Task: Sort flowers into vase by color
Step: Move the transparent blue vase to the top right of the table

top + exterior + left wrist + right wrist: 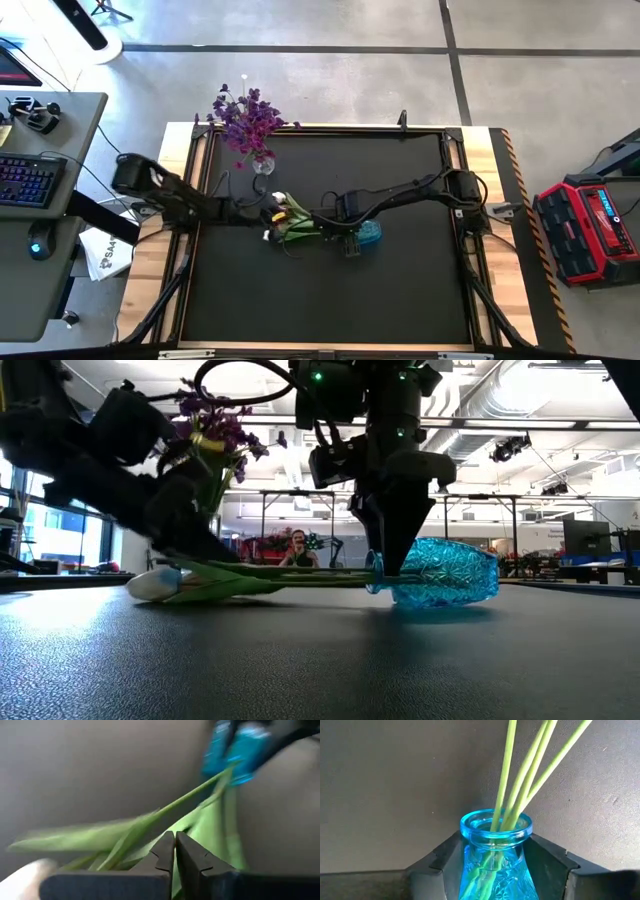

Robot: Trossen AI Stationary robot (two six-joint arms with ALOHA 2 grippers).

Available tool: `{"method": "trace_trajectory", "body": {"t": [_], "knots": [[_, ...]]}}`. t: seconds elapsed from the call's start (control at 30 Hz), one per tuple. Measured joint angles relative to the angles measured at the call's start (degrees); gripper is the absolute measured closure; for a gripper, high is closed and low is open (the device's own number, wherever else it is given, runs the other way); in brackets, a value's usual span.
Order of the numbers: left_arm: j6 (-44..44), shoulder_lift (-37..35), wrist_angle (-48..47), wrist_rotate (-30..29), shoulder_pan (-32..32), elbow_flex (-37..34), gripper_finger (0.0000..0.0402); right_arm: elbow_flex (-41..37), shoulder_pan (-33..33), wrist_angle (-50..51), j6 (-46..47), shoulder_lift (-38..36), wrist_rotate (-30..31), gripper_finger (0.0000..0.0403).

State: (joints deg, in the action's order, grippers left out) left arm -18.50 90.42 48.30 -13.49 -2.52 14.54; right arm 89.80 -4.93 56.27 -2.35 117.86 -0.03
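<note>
At the far left of the black counter point(330, 290), a small clear vase point(263, 163) stands upright with the purple clustered-blossom sprays point(247, 118) already in it, so that colour seems sorted. Nearer the middle, the left end effector point(268, 213) is clenched, its fingers point(167, 854) pressed together among the leaves of the slim green-stemmed tulips point(297, 222); whether a stem is truly pinched between them cannot be told. The tulips lie almost flat on the counter, a white bud point(155, 583) resting at the left. To the right, their stems point(520, 795) run into the mouth of a patterned blue glass vase point(440, 572) lying on its side. The right end effector point(352, 240) grasps this vase at the neck, probably steadying it for loading.
</note>
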Motion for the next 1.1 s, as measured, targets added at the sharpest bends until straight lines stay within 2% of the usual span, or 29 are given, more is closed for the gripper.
{"method": "trace_trajectory", "body": {"t": [0.07,0.17,0.27,0.33,0.43,0.5,0.57,0.63,0.77,0.87,0.97,1.1], "knots": [[1.35,1.53,2.96,2.45,-0.28,0.94,0.0400,0.00,0.00,0.05,0.27,-0.01,0.07,0.0224],[2.72,0.62,1.70,2.47,-1.30,2.37,0.0401,0.00,0.00,0.29,0.44,-0.05,0.20,0.0224],[2.48,-3.36,-1.98,2.39,-2.19,2.65,0.0401,0.00,0.00,0.31,0.44,-0.09,0.26,0.0224],[0.73,-7.54,-8.29,1.62,-2.45,2.65,0.0401,0.00,0.00,0.31,0.42,-0.11,0.33,0.0224],[-4.84,-14.21,-22.78,-3.76,-2.47,2.65,0.0401,0.00,0.00,0.23,0.42,-0.11,0.37,0.0224],[-9.74,-17.57,-32.26,-10.79,-1.93,2.65,0.0401,0.00,0.00,0.00,0.42,-0.11,0.37,0.0224],[-13.40,-19.12,-38.74,-17.06,-1.42,2.65,0.0401,0.00,0.00,-0.49,0.42,-0.11,0.39,0.0224],[-15.46,-18.91,-41.08,-20.91,-0.43,2.53,0.0401,0.00,0.00,-0.74,0.42,-0.13,0.39,0.0224],[-15.46,-14.77,-39.08,-23.51,1.92,2.12,0.0401,0.00,0.00,-1.11,-0.07,-0.13,0.39,0.0224],[-14.19,-10.17,-32.80,-23.24,2.99,2.10,0.0401,0.00,0.00,-1.11,-0.11,-0.13,0.39,0.0224],[-11.18,-5.55,-23.52,-19.16,2.99,2.10,0.0401,0.00,0.00,-1.09,-0.36,-0.17,0.42,0.0224],[-8.38,-3.29,-14.47,-9.79,2.21,2.16,0.0401,0.01,0.02,-1.07,-0.51,-0.20,0.42,0.0224]]}}
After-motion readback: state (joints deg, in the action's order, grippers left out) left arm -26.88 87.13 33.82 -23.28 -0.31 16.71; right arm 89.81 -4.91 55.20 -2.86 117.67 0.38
